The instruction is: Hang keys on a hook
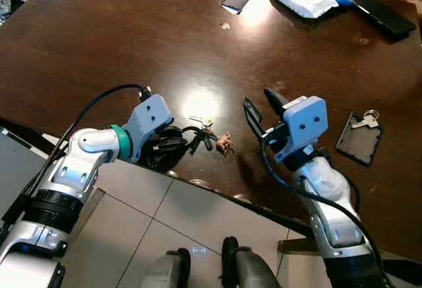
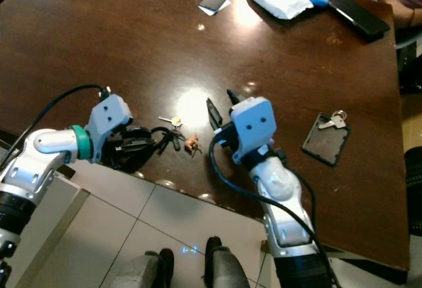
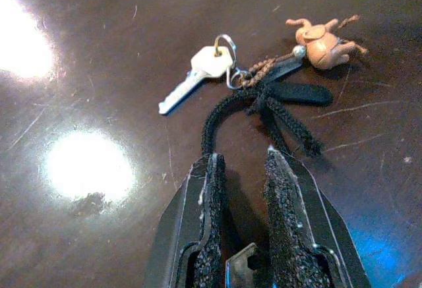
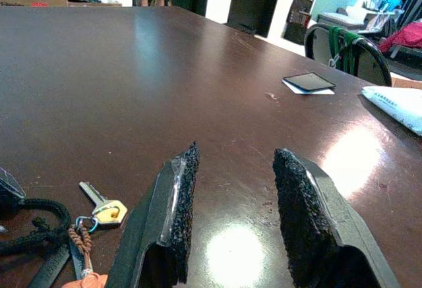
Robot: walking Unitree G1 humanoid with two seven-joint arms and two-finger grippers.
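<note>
The keys [image 3: 217, 70] lay on the dark wooden table [image 1: 119, 44] near its front edge, between the 2 grippers. The bunch comprised 1 silver key on a ring, a black cord loop [image 3: 227, 113], a black tag and a small orange figurine charm [image 3: 323, 41].

The left gripper [image 3: 241, 163] sat low at the table edge, its fingers narrowly parted with the tips at the near end of the cord loop. Whether the cord was actually pinched could not be told; the loop appeared to run to the tip of 1 finger.

The right gripper [image 1: 260, 107] hovered just beside the bunch on the other side, its fingers spread wide and empty.

Judged step: pickup of the keys, not yet completed. No hook was identifiable in these views.

Next move, as judged: the left fingers needed to close firmly on the cord loop, then lift clear of the table. Risk: the thin cord could slip from between the padded fingers if gripped only at the tips.

A second key with a black holder [image 1: 359, 136] lay well apart, beyond the right arm.
</note>
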